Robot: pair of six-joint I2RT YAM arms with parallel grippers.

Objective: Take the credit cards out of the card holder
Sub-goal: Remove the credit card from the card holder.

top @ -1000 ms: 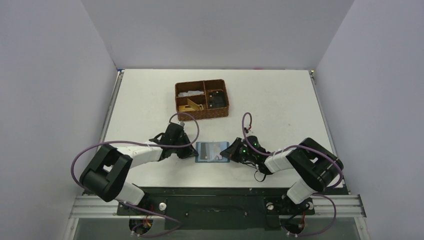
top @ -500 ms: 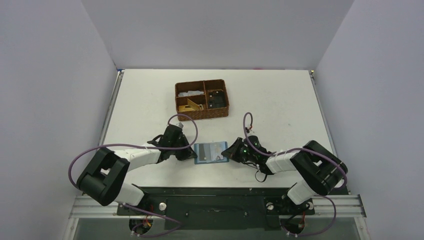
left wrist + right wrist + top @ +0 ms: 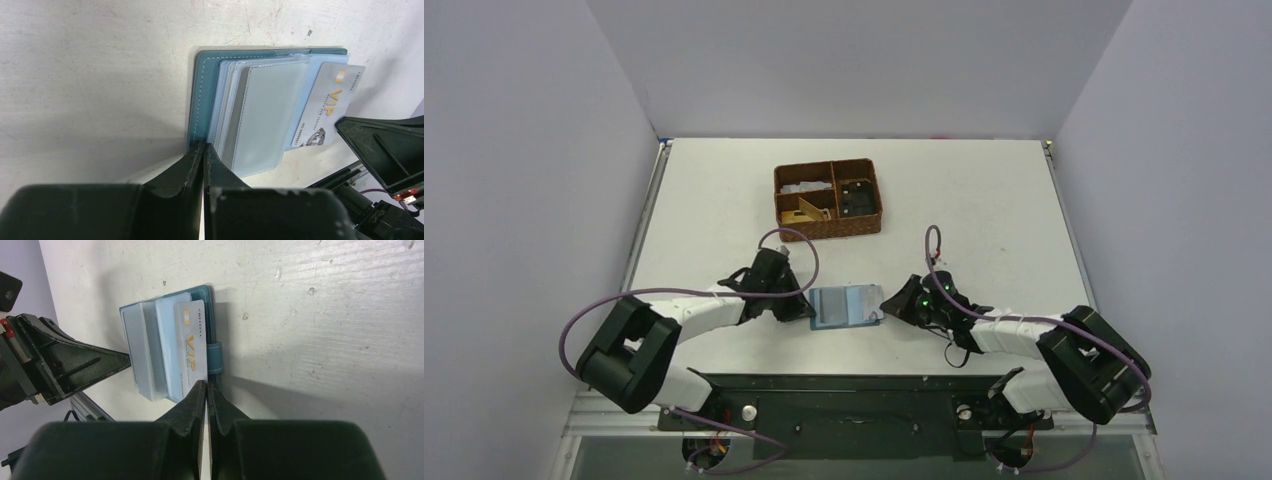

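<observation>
The teal-blue card holder (image 3: 834,305) lies open on the table between the two grippers, its clear sleeves (image 3: 265,110) fanned out. A silver credit card marked VIP (image 3: 327,105) sticks out past the sleeves on the side of my right gripper. My left gripper (image 3: 204,145) is shut, and its tips rest on the near edge of the teal cover (image 3: 204,85). My right gripper (image 3: 206,384) is also shut. Its tips bear on the near edge of the credit card (image 3: 190,345), right beside the snap tab (image 3: 215,357). From above, the left gripper (image 3: 809,311) and right gripper (image 3: 887,307) flank the holder.
A brown woven basket (image 3: 827,236) with compartments stands behind the holder, with a gold piece (image 3: 807,210) and a black item (image 3: 858,197) inside. The table's near edge and the black base rail (image 3: 854,385) lie in front of both grippers.
The right arm has swung outward, and its tips have shifted a little to the right. The silver card now shows further toward the holder's right edge. The left gripper has hardly moved.
</observation>
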